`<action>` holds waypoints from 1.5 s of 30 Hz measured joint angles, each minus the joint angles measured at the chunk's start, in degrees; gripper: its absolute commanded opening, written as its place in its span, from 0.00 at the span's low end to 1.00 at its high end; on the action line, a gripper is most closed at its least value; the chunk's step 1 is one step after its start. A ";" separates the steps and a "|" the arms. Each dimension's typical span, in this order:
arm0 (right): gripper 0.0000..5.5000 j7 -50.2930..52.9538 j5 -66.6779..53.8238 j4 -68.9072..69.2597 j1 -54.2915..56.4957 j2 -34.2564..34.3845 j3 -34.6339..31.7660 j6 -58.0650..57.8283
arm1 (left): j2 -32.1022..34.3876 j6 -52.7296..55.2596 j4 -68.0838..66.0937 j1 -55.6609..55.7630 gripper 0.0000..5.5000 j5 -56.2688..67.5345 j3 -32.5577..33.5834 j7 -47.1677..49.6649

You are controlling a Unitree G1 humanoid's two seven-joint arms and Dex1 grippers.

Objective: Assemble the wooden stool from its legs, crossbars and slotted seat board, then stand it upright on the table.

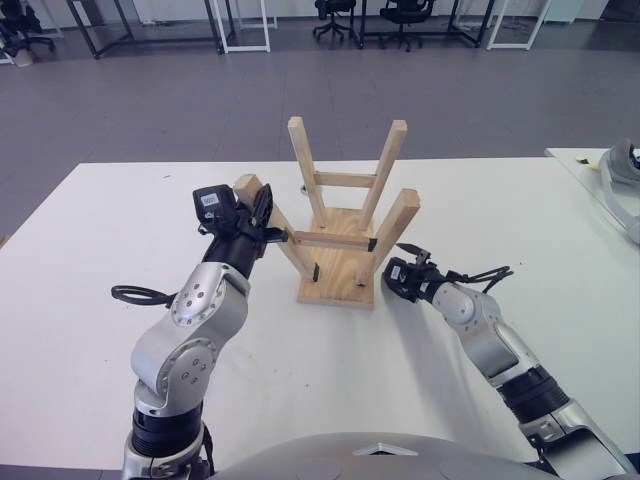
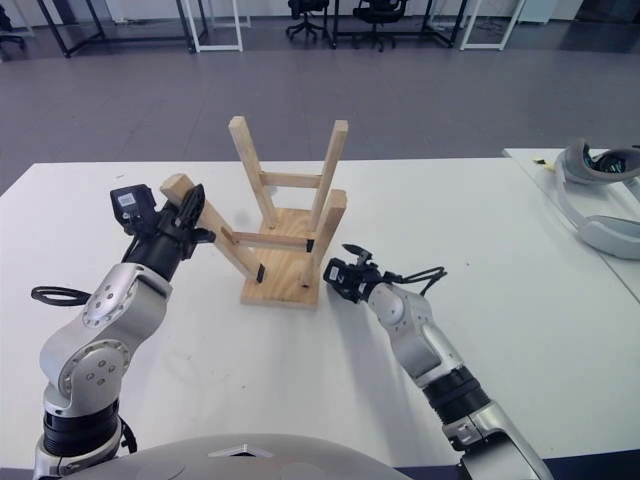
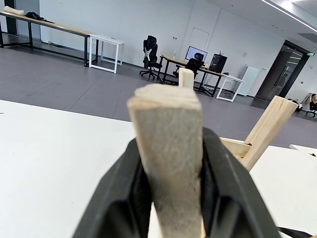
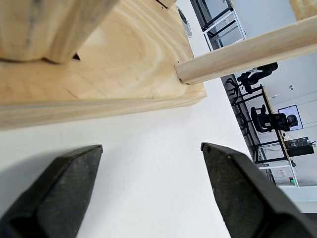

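The stool (image 1: 340, 235) stands upside down in the middle of the table (image 1: 100, 230). I see my left gripper (image 1: 266, 220) clamped on its near-left leg (image 1: 292, 248). My right gripper (image 1: 400, 265) is partly open and empty, just right of the seat board (image 1: 335, 288).

My left pincer (image 1: 263, 212) is black, and my right pincer (image 4: 151, 158) is black too. The stool (image 1: 340, 240) is pale bare wood, its seat board (image 4: 99, 64) showing curved brown grain lines. The tabletop (image 1: 100, 230) is plain white. The headset (image 2: 600, 190) is grey and white.
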State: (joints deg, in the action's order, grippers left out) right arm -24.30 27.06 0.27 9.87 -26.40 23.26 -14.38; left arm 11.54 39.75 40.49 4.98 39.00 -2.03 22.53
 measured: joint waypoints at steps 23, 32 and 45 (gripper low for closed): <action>0.68 0.88 -3.89 -1.37 -0.78 2.70 -4.38 0.74 | -2.37 7.46 -0.01 5.16 0.19 -12.46 -7.78 -1.46; 0.68 7.73 -13.22 17.00 18.72 8.23 -22.16 -12.56 | -4.21 7.10 -0.73 5.10 0.19 -15.74 -8.45 -2.40; 0.68 5.33 -16.59 22.95 30.14 11.36 -16.98 -20.09 | -9.09 14.63 -0.98 2.55 0.46 -17.35 -6.15 -3.76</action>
State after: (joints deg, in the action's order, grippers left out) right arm -18.97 10.48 23.22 40.01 -15.04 6.29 -34.46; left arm 2.45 54.38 39.51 7.53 21.65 -8.19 18.77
